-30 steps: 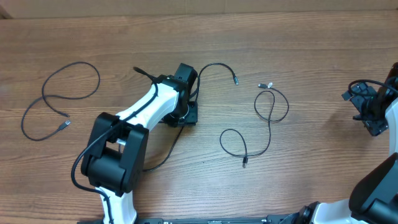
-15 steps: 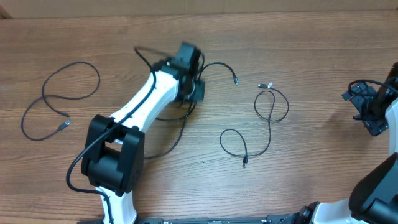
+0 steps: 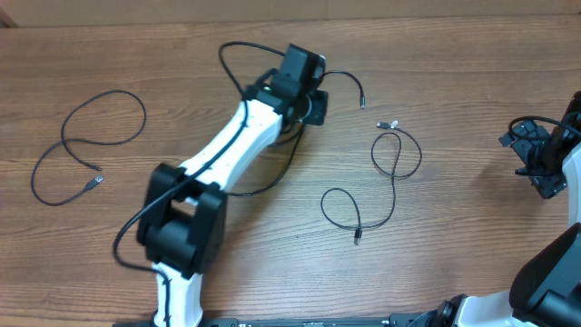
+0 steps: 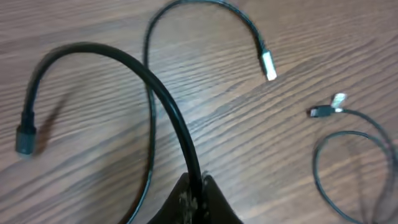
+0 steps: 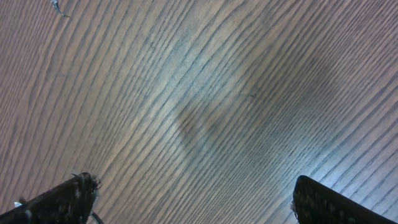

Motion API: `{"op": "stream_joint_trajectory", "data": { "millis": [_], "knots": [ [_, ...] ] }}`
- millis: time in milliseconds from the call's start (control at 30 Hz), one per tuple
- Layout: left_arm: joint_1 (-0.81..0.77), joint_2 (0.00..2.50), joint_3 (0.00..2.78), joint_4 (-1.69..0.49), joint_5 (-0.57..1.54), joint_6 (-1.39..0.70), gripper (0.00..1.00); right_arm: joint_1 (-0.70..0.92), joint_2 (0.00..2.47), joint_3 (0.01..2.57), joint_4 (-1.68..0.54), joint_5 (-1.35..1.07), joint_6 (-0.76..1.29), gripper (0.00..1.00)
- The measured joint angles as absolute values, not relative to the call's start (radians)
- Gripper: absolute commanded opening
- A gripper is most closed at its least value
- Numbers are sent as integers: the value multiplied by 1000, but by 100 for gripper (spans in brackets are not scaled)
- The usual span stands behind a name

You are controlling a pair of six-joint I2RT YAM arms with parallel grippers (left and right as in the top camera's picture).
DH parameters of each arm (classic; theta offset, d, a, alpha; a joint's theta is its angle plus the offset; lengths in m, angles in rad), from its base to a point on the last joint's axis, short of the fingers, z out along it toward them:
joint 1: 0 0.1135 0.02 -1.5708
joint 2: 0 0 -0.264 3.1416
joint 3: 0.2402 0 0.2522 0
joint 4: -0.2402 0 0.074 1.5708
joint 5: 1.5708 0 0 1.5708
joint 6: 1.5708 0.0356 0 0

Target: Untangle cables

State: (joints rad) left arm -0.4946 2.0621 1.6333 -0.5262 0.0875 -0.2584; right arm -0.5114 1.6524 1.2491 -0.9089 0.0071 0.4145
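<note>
nearest: figure-eight cable (image 3: 392, 186) flat on the wood table (image 3: 472, 54), right of centre. It makes two loops, with its near plug (image 3: 357, 238) at one end and its far plug (image 3: 388, 123) at the other.

left side, well apart from the rest: left cable (image 3: 91, 136) lying in loose open loops, its end plug (image 3: 93, 182) on the near side.

right edge: right gripper (image 5: 193, 186) with fingers spread wide, nothing between them, only bare wood below.

further out, centre: left gripper (image 4: 194, 190) clamped on a black cable (image 4: 124, 56), pinched between the fingertips. That cable arcs off to the far left and ends in a black connector (image 4: 25, 134).

a thinner cable (image 4: 149, 112) lies on the table and crosses beneath the held one in the wrist view. It runs back past the gripper toward the near side, and at the far end curves round to a silver plug (image 4: 267, 65). That plug sits near the figure-eight cable's far plug, not touching.
</note>
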Motion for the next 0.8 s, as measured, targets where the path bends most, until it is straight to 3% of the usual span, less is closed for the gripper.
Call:
{"op": "stream_joint_trajectory", "data": {
  "millis": [33,67,200,567,800],
  "knots": [
    [-502,2089,1633,-508,85,-252,15,-511,1652,1249,-908,7,414,100],
    [-505,2111,1633,-489,81,-247,29,-511,1652,1249,-909,7,415,100],
    [-508,2197,1631,-419,55,-229,47,-512,1652,1249,-910,7,414,100],
    [-508,2217,1636,-505,25,-207,60,-511,1652,1249,-909,7,414,100],
    [-508,2217,1636,-571,14,-162,57,-511,1652,1249,-909,7,414,100]
  ]
}}
